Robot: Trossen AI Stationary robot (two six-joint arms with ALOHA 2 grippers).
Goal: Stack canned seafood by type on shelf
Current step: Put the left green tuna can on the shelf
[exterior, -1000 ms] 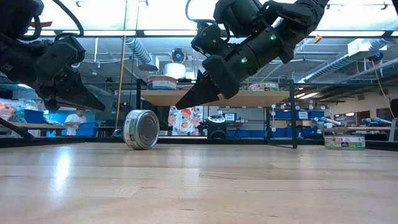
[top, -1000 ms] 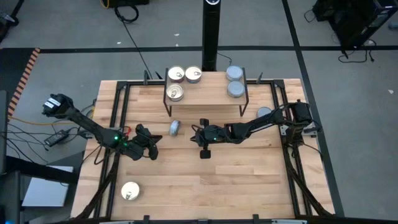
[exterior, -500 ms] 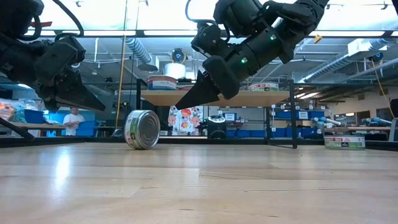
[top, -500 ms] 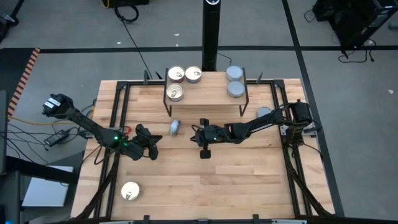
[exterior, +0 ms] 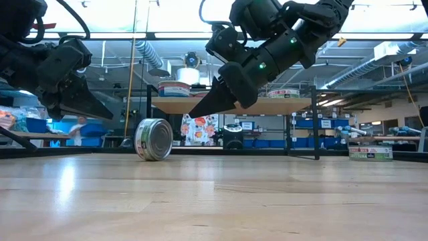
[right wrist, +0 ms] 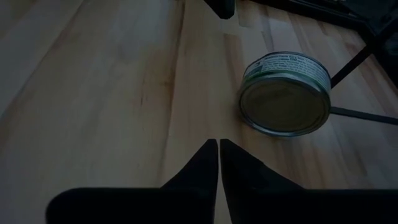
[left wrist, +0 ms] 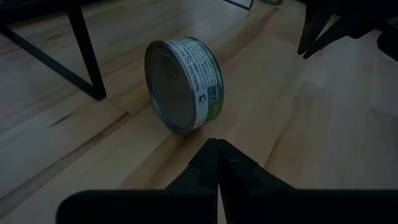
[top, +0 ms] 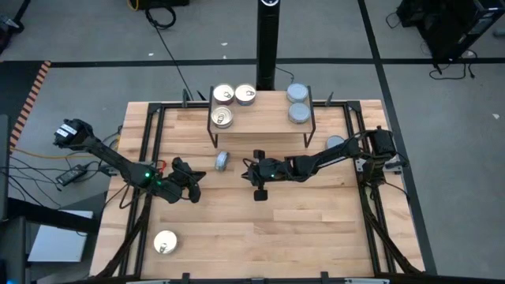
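- Wooden tabletop (top: pixel 260 229), seen from above, carries a small shelf (top: pixel 264 118) on black wire legs near its far edge, with a workshop room visible behind it in the low view.
- Three gold-lidded tins (top: pixel 232 102) sit flat on the shelf's left end and two grey-lidded tins (top: pixel 298 102) on its right end, apparently sorted by type but all laid side by side, so no stacking is done yet.
- One tin on edge (top: pixel 222 162) stands like a wheel on the tabletop just in front of the shelf, between the two arms; its label band is green and white, and its plain lid faces the left gripper (top: pixel 196 183).
- Left gripper, fingers clenched together and holding nothing, hangs above the table just to one side of that tin.
- Right gripper (top: pixel 248 171), likewise pinched shut and empty, hovers on the tin's other side, pointing down toward it.
- Judging by this flanking, the standing tin probably needs tipping flat before either arm can lift it; it could roll off.
- Another gold-lidded tin (top: pixel 164 242) lies flat near the table's front left corner, and a grey-lidded tin (top: pixel 335 143) rests by the right arm's base.
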